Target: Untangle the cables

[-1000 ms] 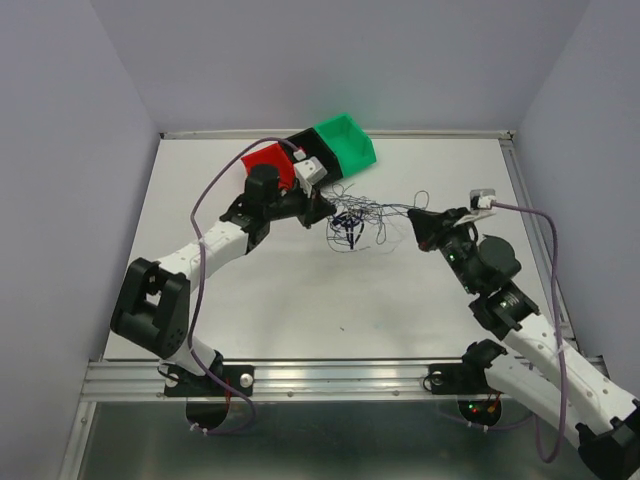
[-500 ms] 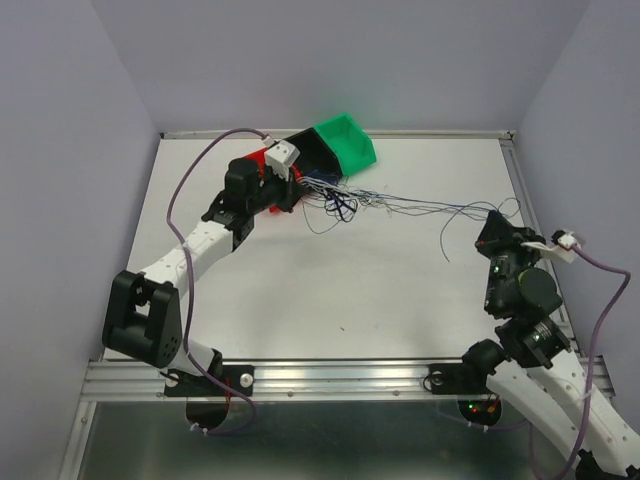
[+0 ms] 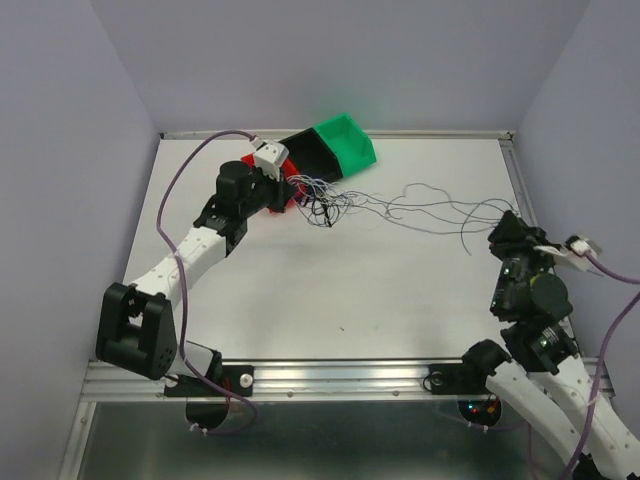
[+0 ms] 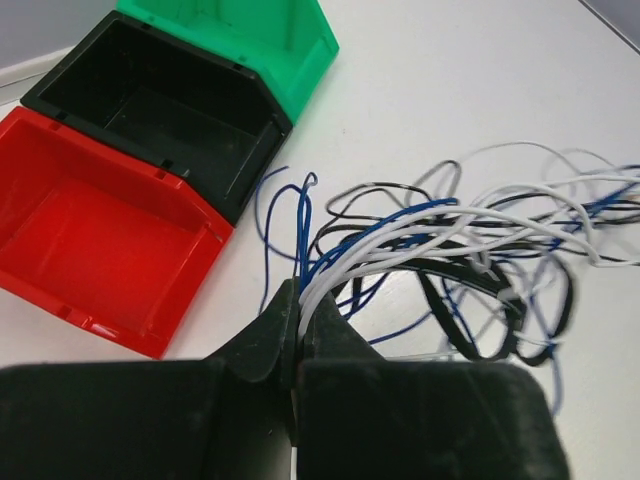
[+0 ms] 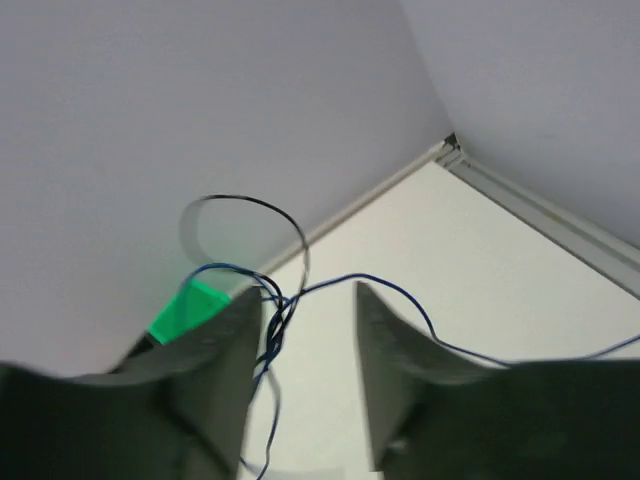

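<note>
The cables [image 3: 420, 207] are thin white, dark blue and black wires, strung loosely across the table from the bins to the right edge. My left gripper [image 3: 292, 186] is shut on one end of the bundle; in the left wrist view white and blue wires [image 4: 470, 225] fan out from the closed jaws of my left gripper [image 4: 298, 300]. My right gripper [image 3: 505, 230] is at the far right and open. In the right wrist view a few blue and black wires [image 5: 275, 310] hang against its left finger [image 5: 225, 350], and nothing is pinched in my right gripper [image 5: 308, 305].
A red bin [image 4: 90, 230], a black bin [image 4: 150, 100] and a green bin [image 4: 240, 30] stand in a row at the back left, right behind my left gripper. In the top view the green bin [image 3: 345, 140] is clearest. The table's raised rim [image 3: 515, 170] runs along the right.
The arms pulled apart, the left toward the bins and the right to the table's right edge, stretching the bundle taut. Now my right gripper has opened and the wires lie slack.
</note>
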Tool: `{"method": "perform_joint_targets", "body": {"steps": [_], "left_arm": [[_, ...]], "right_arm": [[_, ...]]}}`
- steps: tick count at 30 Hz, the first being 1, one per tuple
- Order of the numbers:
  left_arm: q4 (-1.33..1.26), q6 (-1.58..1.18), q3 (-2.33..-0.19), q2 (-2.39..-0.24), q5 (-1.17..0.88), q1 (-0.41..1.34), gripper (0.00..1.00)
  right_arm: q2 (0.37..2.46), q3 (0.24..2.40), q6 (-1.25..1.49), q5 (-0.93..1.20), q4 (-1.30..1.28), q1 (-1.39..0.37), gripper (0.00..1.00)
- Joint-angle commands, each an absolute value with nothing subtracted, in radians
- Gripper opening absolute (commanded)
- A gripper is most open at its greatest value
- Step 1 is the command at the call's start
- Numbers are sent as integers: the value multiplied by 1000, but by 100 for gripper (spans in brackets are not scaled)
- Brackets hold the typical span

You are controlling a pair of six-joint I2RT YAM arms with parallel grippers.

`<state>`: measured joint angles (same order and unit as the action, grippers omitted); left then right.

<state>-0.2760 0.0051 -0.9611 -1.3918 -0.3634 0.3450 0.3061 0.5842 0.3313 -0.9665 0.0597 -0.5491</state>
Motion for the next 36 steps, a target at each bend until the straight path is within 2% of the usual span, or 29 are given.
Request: {"method": "perform_joint_targets", "body": {"steps": [1,3,9,16,19,24,36], "left_arm": [[-339,58,-937,-1296,-428,363,0],[-337,87,-928,-1269,-446,390,0],[-318,178,-905,-1203,-477,498,0],[-272,256,-897,-1154,-531,572,0],[-249,270,-905,-1152,-557,595,0],[-227,278,-919,-1163,-583,626,0],[-195,284,-946,-1180,-574,653,0]], "right_arm": [[509,698,279,-764,3,-541,58],[602,739,284,-686,-40,-541,74],[664,770,238,-444,-72,-541,92],[840,790,149,-6,-9,-541,89],[870,729,132,153,168,-542,89],[916,672,130,421,293,-543,91],[1017,678,118,526,371,-584,89]]}}
